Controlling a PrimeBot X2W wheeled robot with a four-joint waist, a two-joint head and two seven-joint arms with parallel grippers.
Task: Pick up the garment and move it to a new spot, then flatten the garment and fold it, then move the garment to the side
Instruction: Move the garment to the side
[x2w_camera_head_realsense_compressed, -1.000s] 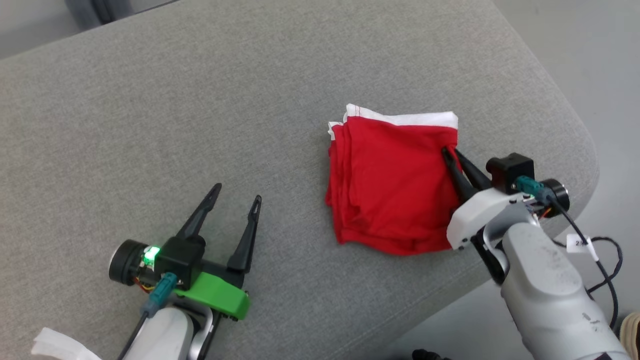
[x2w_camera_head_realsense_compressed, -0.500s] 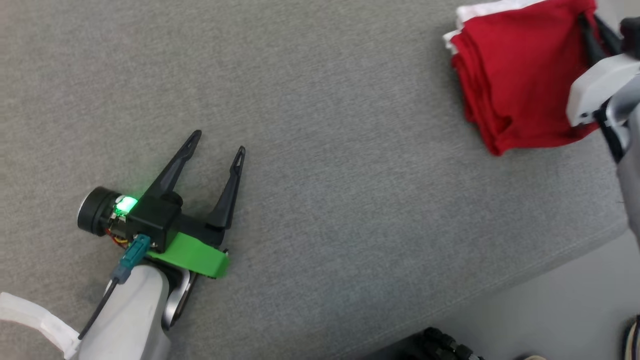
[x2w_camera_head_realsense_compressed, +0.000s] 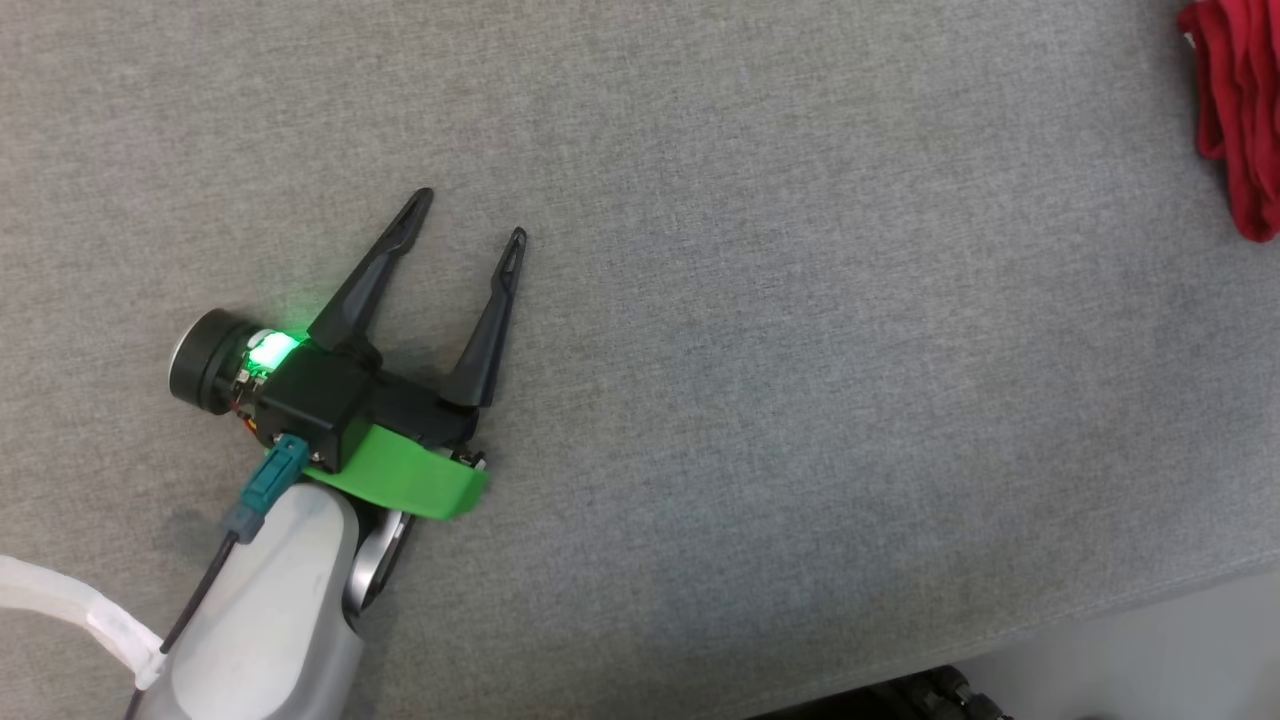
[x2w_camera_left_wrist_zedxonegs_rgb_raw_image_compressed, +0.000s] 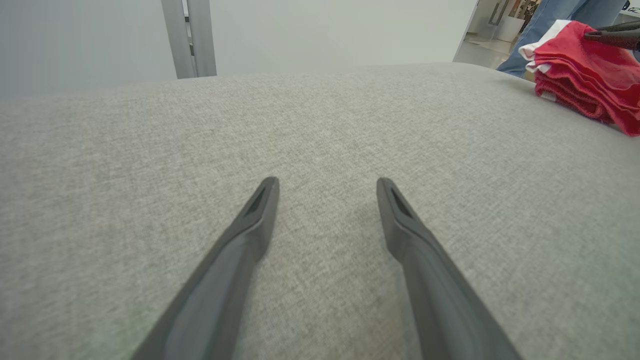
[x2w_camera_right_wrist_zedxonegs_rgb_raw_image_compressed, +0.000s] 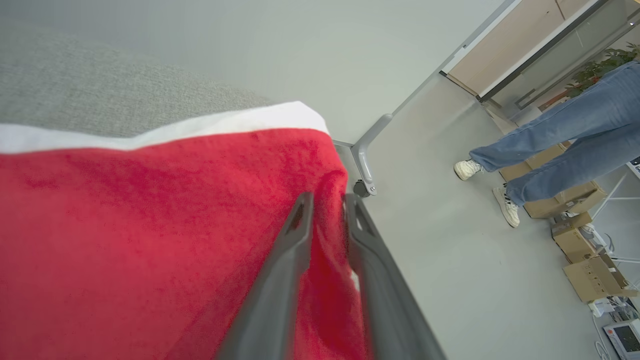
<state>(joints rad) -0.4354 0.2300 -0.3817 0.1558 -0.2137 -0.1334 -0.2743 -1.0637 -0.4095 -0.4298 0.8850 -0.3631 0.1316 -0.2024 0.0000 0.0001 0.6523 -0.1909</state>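
Observation:
The garment (x2w_camera_head_realsense_compressed: 1235, 120) is a folded red cloth with a white edge, lying at the far right rim of the head view on the grey cushion (x2w_camera_head_realsense_compressed: 800, 350). In the right wrist view my right gripper (x2w_camera_right_wrist_zedxonegs_rgb_raw_image_compressed: 327, 200) has its two fingers close together with a ridge of the garment (x2w_camera_right_wrist_zedxonegs_rgb_raw_image_compressed: 150, 225) pinched between them at the cloth's right edge. My left gripper (x2w_camera_head_realsense_compressed: 471, 216) rests open on bare cushion at the left, far from the cloth. The left wrist view has the left gripper (x2w_camera_left_wrist_zedxonegs_rgb_raw_image_compressed: 326, 184) spread wide and the garment (x2w_camera_left_wrist_zedxonegs_rgb_raw_image_compressed: 585, 75) at the upper right.
The cushion's front edge (x2w_camera_head_realsense_compressed: 1100, 620) runs along the lower right, with floor beyond. A person's legs in blue jeans (x2w_camera_right_wrist_zedxonegs_rgb_raw_image_compressed: 560, 150) stand on the floor past the cushion. Cardboard boxes (x2w_camera_right_wrist_zedxonegs_rgb_raw_image_compressed: 590, 280) and a metal leg (x2w_camera_right_wrist_zedxonegs_rgb_raw_image_compressed: 365, 155) are nearby.
The head camera has swung left, so the garment has slid to the view's right rim and the right arm has left it. The left gripper stays open.

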